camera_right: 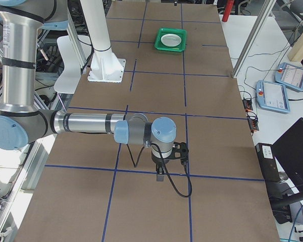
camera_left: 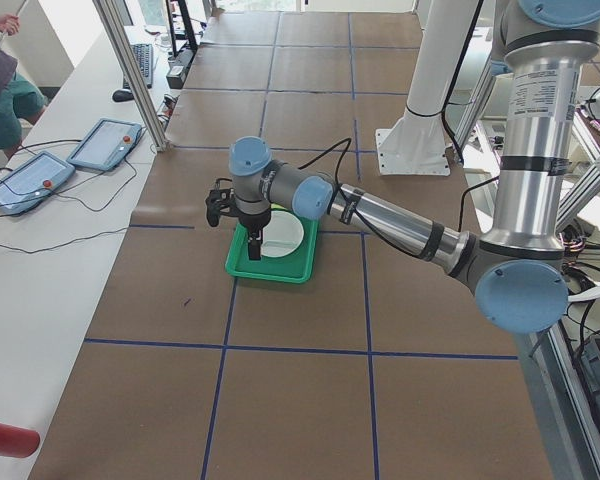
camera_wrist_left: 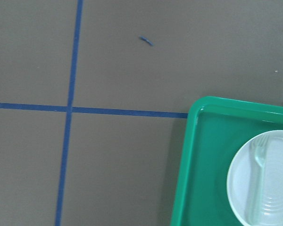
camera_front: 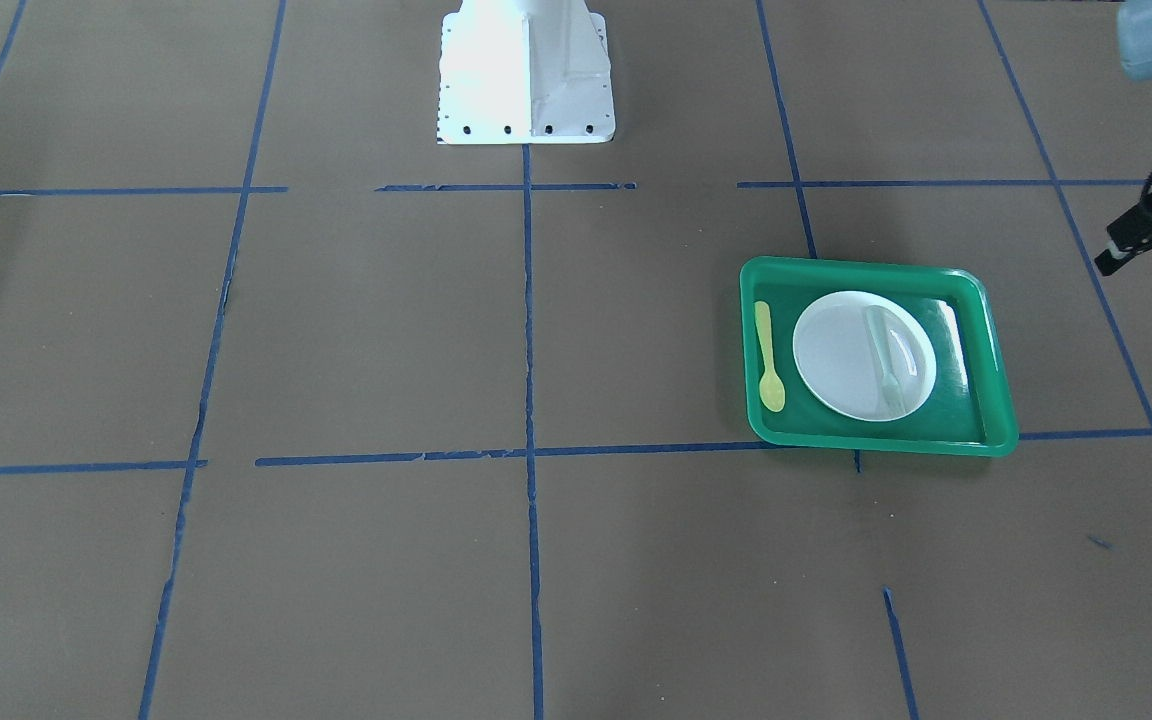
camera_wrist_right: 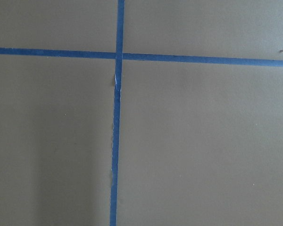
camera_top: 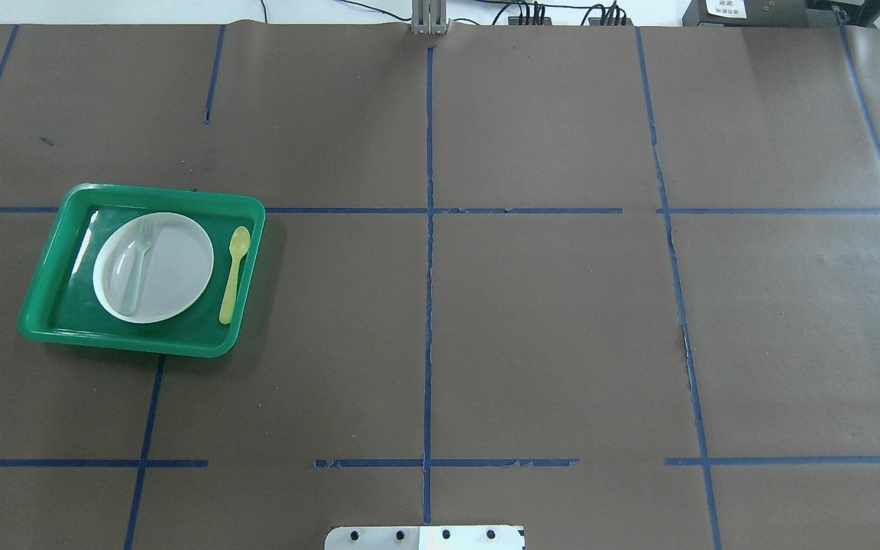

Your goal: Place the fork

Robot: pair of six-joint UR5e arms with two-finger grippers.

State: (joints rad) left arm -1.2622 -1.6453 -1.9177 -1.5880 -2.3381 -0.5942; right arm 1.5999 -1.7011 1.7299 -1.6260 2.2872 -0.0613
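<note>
The pale translucent fork (camera_front: 884, 355) lies on a white plate (camera_front: 836, 360) inside a green tray (camera_front: 866, 268). It also shows in the overhead view (camera_top: 138, 267) and the left wrist view (camera_wrist_left: 255, 183). My left gripper (camera_front: 1144, 263) hovers beyond the tray's outer side, its fingers spread apart and empty. In the exterior left view it (camera_left: 252, 240) hangs above the tray's edge. My right gripper (camera_right: 160, 176) shows only in the exterior right view, far from the tray over bare table, and I cannot tell whether it is open or shut.
A yellow-green spoon (camera_front: 767, 357) lies in the tray beside the plate, toward the table's middle. The robot's white base (camera_front: 526, 75) stands at the table's centre edge. Brown paper with blue tape lines (camera_top: 428, 305) covers the table.
</note>
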